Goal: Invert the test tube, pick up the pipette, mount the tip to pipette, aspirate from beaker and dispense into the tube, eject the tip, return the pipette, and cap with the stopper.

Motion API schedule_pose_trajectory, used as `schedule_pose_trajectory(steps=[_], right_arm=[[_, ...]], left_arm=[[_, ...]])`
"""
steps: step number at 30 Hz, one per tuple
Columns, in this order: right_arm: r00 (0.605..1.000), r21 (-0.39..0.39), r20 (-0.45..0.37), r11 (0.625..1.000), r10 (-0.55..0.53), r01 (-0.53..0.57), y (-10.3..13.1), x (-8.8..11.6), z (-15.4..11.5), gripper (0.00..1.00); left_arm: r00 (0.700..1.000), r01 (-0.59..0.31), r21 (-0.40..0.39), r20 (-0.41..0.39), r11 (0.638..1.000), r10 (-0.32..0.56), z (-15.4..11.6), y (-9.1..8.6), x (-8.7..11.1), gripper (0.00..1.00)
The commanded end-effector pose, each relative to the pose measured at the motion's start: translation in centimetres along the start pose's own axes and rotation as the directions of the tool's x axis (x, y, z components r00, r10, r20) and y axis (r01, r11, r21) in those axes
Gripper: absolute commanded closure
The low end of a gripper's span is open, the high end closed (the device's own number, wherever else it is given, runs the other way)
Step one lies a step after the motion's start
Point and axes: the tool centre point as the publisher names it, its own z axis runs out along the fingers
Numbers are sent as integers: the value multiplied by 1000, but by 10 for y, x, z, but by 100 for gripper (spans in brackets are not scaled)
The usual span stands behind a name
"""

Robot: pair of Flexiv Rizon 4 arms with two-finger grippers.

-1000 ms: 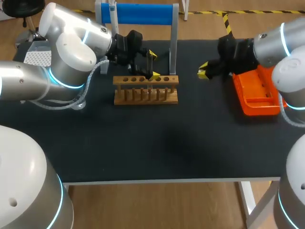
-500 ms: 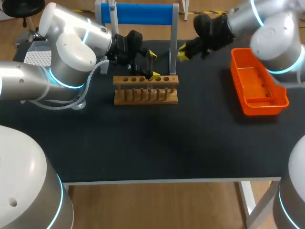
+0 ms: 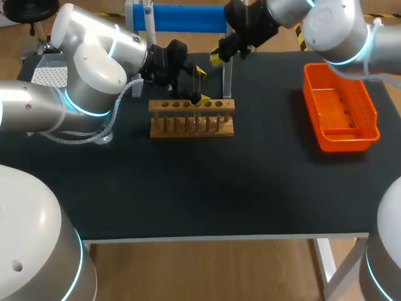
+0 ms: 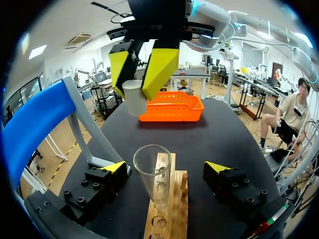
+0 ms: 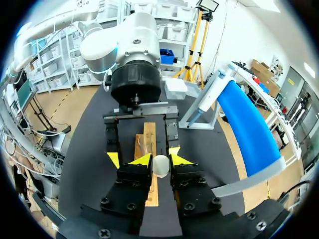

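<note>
A clear test tube (image 4: 152,174) stands mouth-up in the wooden rack (image 4: 168,211). It sits between the wide-apart fingers of my left gripper (image 4: 165,168), and neither finger touches it. In the head view that left gripper (image 3: 200,84) straddles the back of the rack (image 3: 191,117). My right gripper (image 5: 160,162) is shut on a small white stopper (image 5: 160,166) and hangs above and beyond the tube. From the left wrist the stopper (image 4: 132,97) shows pinched between the right gripper's yellow fingers (image 4: 159,69). The pipette (image 5: 209,97) hangs on the blue stand (image 5: 246,129).
An orange basket (image 3: 341,106) sits at the table's right side. The blue pipette stand (image 3: 182,17) rises at the back edge, one grey post (image 3: 228,56) just beside my right gripper (image 3: 216,58). The front half of the black table holds nothing.
My right arm has swung from beside the orange basket leftward and toward the back, carrying the stopper to just behind the rack. The left arm has kept still.
</note>
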Motion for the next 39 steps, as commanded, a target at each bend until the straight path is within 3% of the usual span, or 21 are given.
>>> schedule_pose_trajectory(steps=[1, 16, 39], right_arm=[[1000, 28, -29, 1000, -1, 2, 12, -4, 5, 100], [999, 16, -48, 1000, -18, 19, 29, 7, 14, 100], [998, -2, -65, 1000, -20, 20, 28, 15, 27, 100]], left_arm=[[1000, 1, -1, -4, 1000, -1, 0, 0, -1, 0], [1000, 1, -1, -4, 1000, -1, 0, 0, -1, 0], [1000, 1, -1, -4, 1000, -1, 0, 0, -1, 0]])
